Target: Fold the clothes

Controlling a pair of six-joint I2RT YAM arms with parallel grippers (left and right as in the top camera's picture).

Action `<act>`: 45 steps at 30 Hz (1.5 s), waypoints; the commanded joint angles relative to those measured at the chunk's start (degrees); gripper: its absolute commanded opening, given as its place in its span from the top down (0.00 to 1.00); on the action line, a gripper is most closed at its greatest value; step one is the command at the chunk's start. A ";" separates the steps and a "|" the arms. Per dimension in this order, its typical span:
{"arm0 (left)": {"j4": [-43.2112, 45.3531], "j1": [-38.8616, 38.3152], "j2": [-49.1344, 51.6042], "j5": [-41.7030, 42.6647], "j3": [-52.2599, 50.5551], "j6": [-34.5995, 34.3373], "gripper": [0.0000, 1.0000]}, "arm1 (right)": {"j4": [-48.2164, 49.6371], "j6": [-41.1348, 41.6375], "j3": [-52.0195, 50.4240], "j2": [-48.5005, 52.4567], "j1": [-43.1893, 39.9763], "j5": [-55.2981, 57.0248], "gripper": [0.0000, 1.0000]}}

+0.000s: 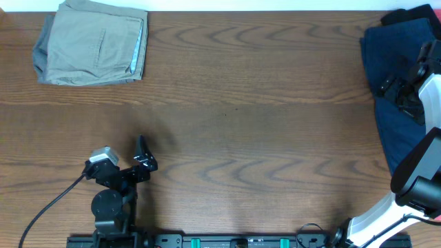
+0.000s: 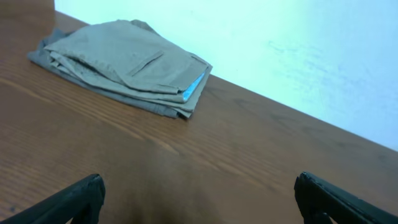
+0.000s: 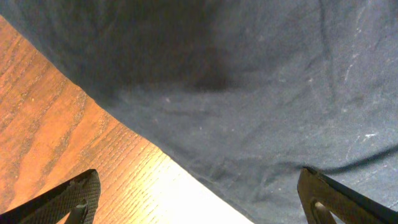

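Note:
Folded khaki trousers [image 1: 93,43] lie at the table's far left corner; they also show in the left wrist view [image 2: 127,65]. A dark navy garment [image 1: 393,103] lies unfolded along the right edge, filling the right wrist view [image 3: 249,81]. My left gripper [image 1: 142,155] is open and empty, well above bare wood near the front left [image 2: 199,199]. My right gripper [image 1: 403,86] is open and empty, hovering over the navy garment's left edge [image 3: 199,199].
The wooden table [image 1: 248,124] spans the view. A red cloth [image 1: 436,12] peeks out behind the navy garment at the far right corner. A cable [image 1: 48,203] trails from the left wrist at the front.

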 commanded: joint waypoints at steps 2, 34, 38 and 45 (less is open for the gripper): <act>1.11 1.03 -1.86 2.38 -2.89 3.32 0.02 | -0.04 0.59 0.59 -0.11 -0.55 0.37 0.01; 5.75 2.99 -2.32 9.60 -5.86 14.25 0.02 | -0.04 0.59 0.59 -0.11 -0.55 0.37 0.01; 4.83 2.10 -2.29 9.62 -5.86 14.03 0.02 | -0.04 0.59 0.59 -0.11 -0.55 0.37 0.01; 4.83 -2.62 -2.29 9.64 -5.84 14.03 0.02 | -0.04 0.59 0.59 -0.11 -0.55 0.37 0.01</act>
